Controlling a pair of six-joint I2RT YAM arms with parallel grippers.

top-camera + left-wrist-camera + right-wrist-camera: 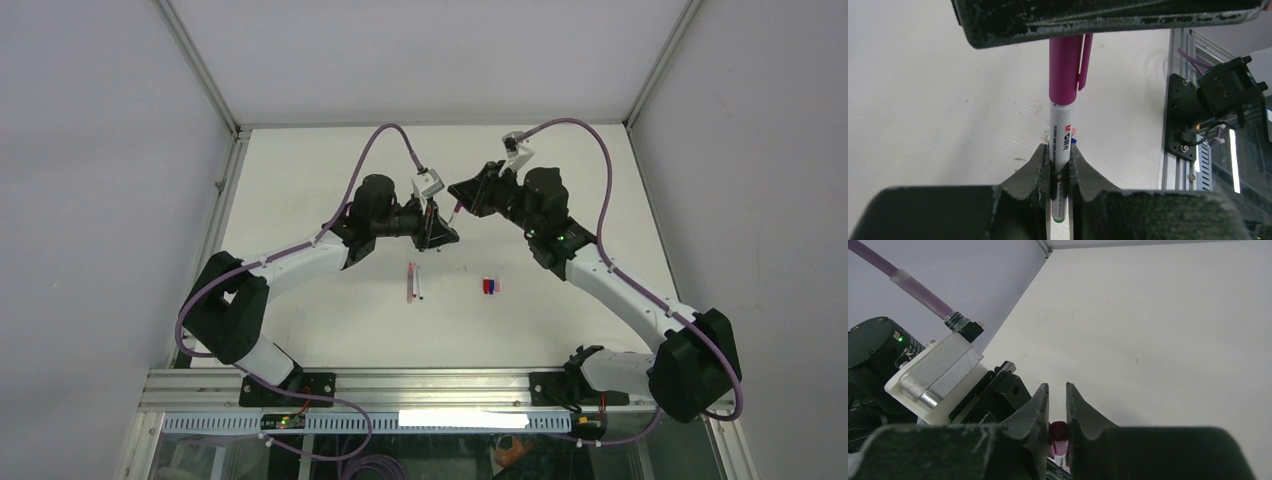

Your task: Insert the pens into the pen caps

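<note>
Seen from above, both arms reach in over the middle of the desk [300, 190]. The left claw [438, 235] and right claw [466, 197] are almost tip to tip, with a magenta cap [457, 210] spanning the small gap between them. Nearer the bases, three spare pens [414, 283] lie side by side, and the loose caps [490, 286] sit a little apart to their right. In the left wrist view, the left claw is clenched on the lower barrel of a white pen [1060, 137]. The pen's long axis runs upward, crosswise to the claw's fingers, and the cap covers its far end, with the cap's rim already down over the barrel. I cannot tell whether it is fully seated. In the right wrist view, the right claw is barely parted and appears to be grasping the cap by its closed end. The cap lies across the fingers and points towards the left arm. The next move looks like a straight push along that shared axis, where any tilt could make it bind.
</note>
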